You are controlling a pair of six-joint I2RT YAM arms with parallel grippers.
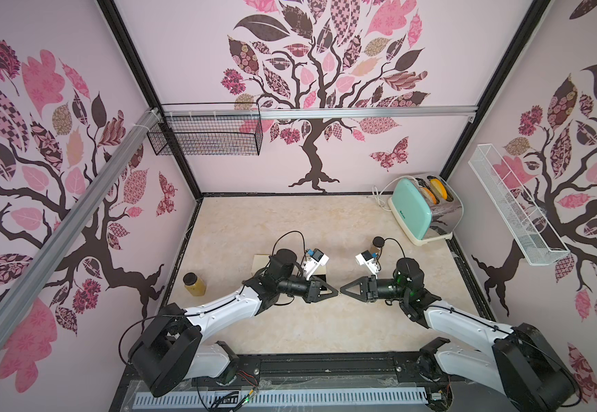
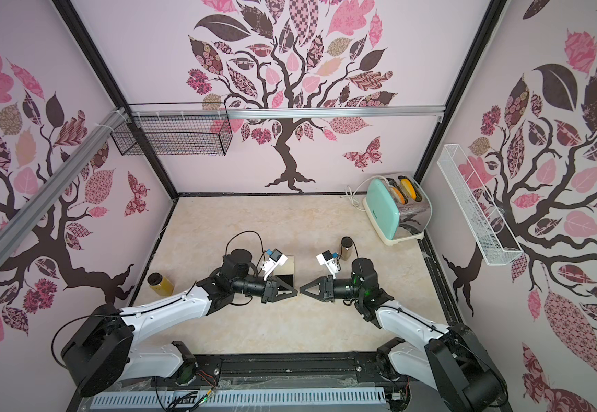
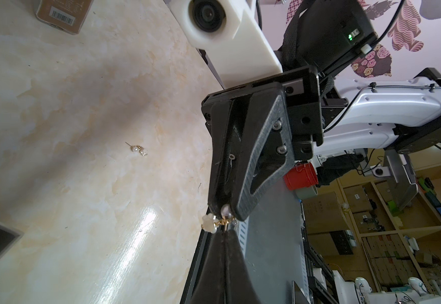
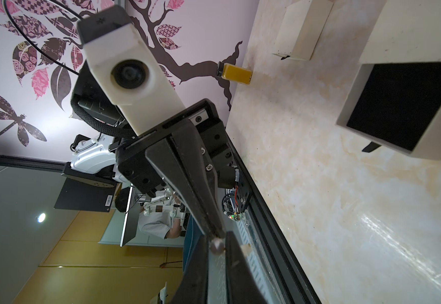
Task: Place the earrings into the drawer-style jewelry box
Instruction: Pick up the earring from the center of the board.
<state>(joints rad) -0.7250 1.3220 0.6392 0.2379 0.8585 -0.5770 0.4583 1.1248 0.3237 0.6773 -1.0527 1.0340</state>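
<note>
Meeting tip to tip above the table: left gripper, fingers pressed together, pinches an earring by its wire; right gripper jaws flank its pearl end, grip unclear; open drawer sits nearer the left gripper

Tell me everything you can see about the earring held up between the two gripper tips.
The earring is tiny: a pale flower-shaped piece and a round pearl-like bead joined by gold-coloured wire. It hangs above the marble-look table, off its surface. The shut left gripper pinches its gold end; the right gripper's fingertips flank the bead, contact unclear.
</note>
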